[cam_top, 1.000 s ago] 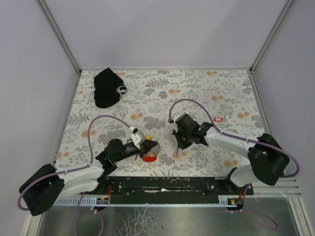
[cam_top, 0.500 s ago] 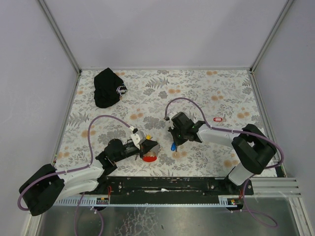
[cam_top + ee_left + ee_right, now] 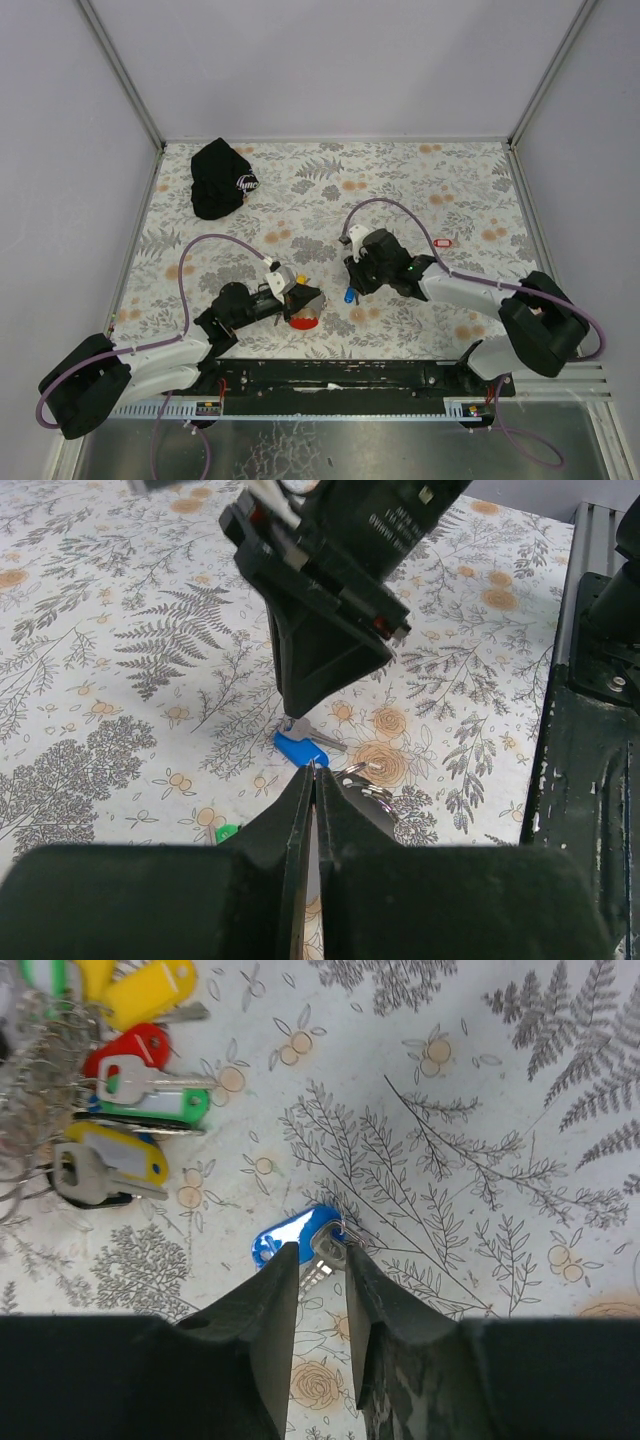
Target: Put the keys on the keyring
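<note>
A blue-tagged key (image 3: 283, 1241) lies flat on the flowered cloth. Its metal head sits between the parted fingertips of my right gripper (image 3: 321, 1251), which is open just over it. The same blue key (image 3: 349, 296) shows below the right gripper (image 3: 353, 284) in the top view. Several other keys (image 3: 135, 1110) with yellow, red and green tags hang bunched on the wire keyring (image 3: 30, 1075). My left gripper (image 3: 314, 772) is shut on the keyring (image 3: 372, 777), whose loops show beside its tips. The red piece (image 3: 303, 321) lies under the left gripper (image 3: 304, 300).
A black cap (image 3: 220, 178) with a white logo lies at the far left of the cloth. A lone small red tag (image 3: 443, 241) rests to the right. The black base rail (image 3: 590, 780) runs along the near edge, close behind the left gripper.
My right gripper moved left toward the left gripper, carrying the blue key. Its jaws then parted, and the key now lies on the cloth. The left arm has not moved.
</note>
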### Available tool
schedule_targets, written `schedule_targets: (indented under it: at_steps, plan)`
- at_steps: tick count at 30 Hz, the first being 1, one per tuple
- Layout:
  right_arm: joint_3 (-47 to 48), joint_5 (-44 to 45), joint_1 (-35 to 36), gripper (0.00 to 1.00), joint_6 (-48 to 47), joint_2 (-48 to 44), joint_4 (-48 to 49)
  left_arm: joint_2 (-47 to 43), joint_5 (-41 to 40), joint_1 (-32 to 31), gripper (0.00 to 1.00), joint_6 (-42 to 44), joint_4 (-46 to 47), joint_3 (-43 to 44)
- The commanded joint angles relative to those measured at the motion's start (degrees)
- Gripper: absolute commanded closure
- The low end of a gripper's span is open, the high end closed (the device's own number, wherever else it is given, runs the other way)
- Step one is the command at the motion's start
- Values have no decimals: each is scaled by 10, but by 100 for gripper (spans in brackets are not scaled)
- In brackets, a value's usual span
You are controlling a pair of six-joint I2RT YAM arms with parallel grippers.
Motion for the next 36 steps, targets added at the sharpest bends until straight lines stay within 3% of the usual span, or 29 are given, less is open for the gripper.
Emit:
schedule_targets:
  at_steps: [1,8,14,25,36]
  plan:
    - [-28,-73,-17,67,-64,-69,77,-4,14,5,100,-1,34,3]
    - [-120,-232,-25,71,-180,-152,239,-7,39,10,100,-7,50,-3]
    - [-164,-333,-26,74,-250,-141,372,-5,56,13,100,-10,55,-2]
    - [-126,-433,-26,78,-301,-65,397,-2,63,17,100,-12,55,-2]
    - [-113,-452,-26,79,-302,-50,403,11,72,18,100,-14,59,2]
